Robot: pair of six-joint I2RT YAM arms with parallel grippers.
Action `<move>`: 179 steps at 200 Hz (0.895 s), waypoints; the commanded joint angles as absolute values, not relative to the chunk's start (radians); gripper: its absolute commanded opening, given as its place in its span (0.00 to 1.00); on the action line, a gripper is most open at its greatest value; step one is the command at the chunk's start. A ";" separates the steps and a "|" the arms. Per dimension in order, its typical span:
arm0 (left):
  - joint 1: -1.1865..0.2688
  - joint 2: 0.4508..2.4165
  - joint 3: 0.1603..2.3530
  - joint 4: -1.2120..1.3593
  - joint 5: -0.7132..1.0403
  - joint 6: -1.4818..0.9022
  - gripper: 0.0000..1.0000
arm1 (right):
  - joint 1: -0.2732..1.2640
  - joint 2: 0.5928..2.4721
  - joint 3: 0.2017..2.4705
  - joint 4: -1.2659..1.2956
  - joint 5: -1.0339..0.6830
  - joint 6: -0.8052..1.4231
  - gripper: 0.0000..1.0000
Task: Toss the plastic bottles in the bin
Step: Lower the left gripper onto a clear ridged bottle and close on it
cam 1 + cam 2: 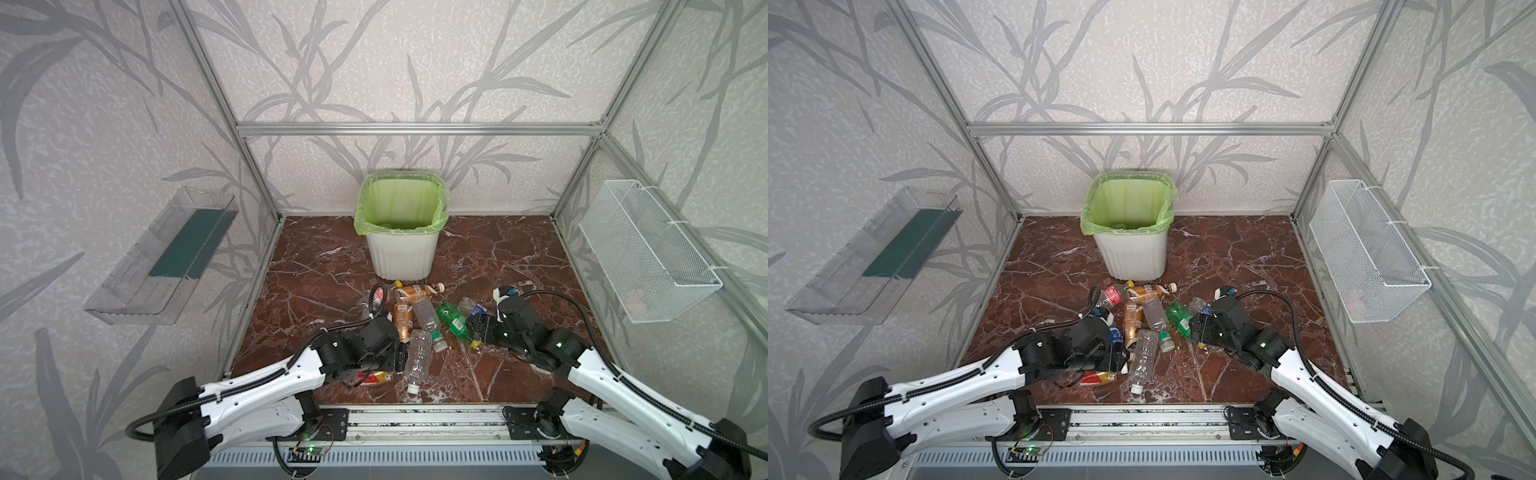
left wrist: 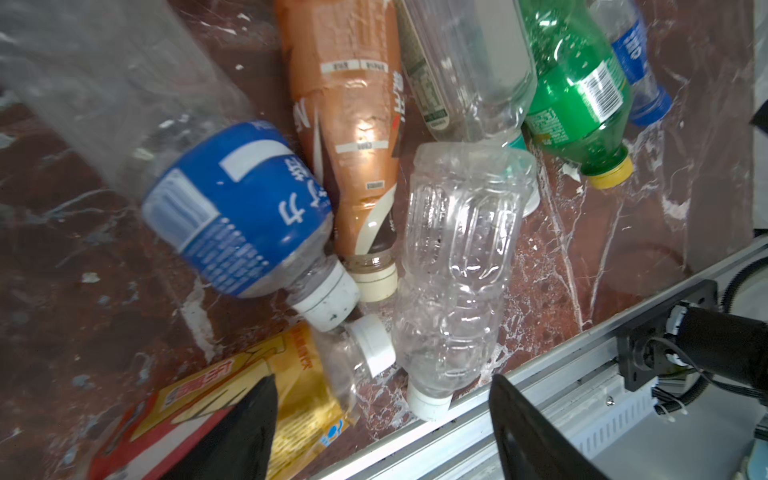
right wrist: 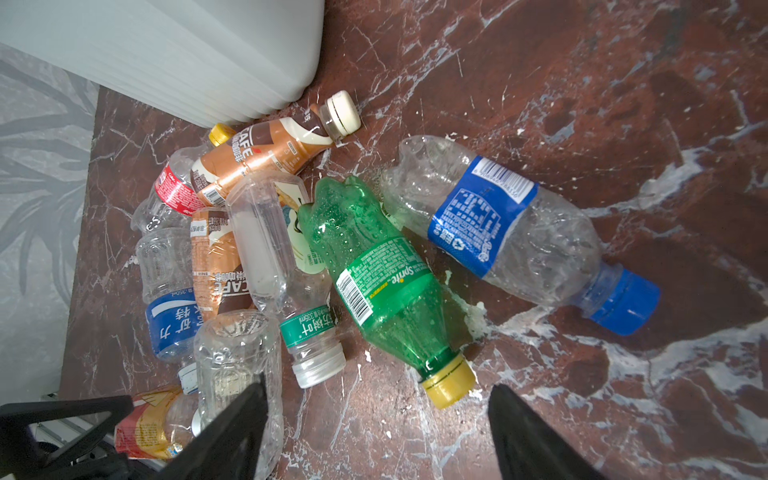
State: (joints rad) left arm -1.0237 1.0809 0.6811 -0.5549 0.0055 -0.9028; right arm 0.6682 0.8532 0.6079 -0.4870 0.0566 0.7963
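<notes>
The white ribbed bin (image 1: 401,257) (image 1: 1136,257) with a green liner stands at the back. Several crushed plastic bottles lie piled in front of it. My left gripper (image 1: 400,360) (image 2: 382,386) hangs open over the pile's near left. The capped neck of a red-yellow bottle (image 2: 232,395) (image 1: 374,377) and the cap end of a clear bottle (image 2: 457,257) (image 1: 417,357) lie between its fingers, ungripped. My right gripper (image 1: 473,328) (image 3: 376,386) is open low by the green bottle (image 3: 374,270) (image 1: 455,322), whose yellow cap lies between its fingers. A blue-labelled bottle (image 3: 498,224) lies beside it.
Amber-brown bottles (image 1: 415,291) and a red-labelled one (image 1: 1112,295) lie nearest the bin. A clear tray (image 1: 162,257) hangs on the left wall and a white mesh basket (image 1: 648,253) on the right wall. An aluminium rail (image 1: 415,419) bounds the marble floor's front edge.
</notes>
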 commanded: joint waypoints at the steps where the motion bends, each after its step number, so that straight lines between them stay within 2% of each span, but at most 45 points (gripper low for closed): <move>1: -1.070 1.175 0.759 -0.497 -0.066 -0.938 0.79 | 0.663 0.822 0.596 -0.525 0.089 0.792 0.83; 47: -1.113 1.295 0.835 -0.502 -0.091 -0.920 0.78 | 0.657 0.765 0.575 -0.557 0.104 0.795 0.83; 179: -1.114 1.533 0.976 -0.570 -0.069 -0.863 0.80 | 0.621 0.722 0.559 -0.580 0.087 0.783 0.83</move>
State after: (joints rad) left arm -1.1118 1.5097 0.9466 -0.5266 -0.0574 -0.8742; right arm 0.6292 0.7296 0.5724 -0.5591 0.0860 0.7933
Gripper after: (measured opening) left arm 0.801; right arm 0.829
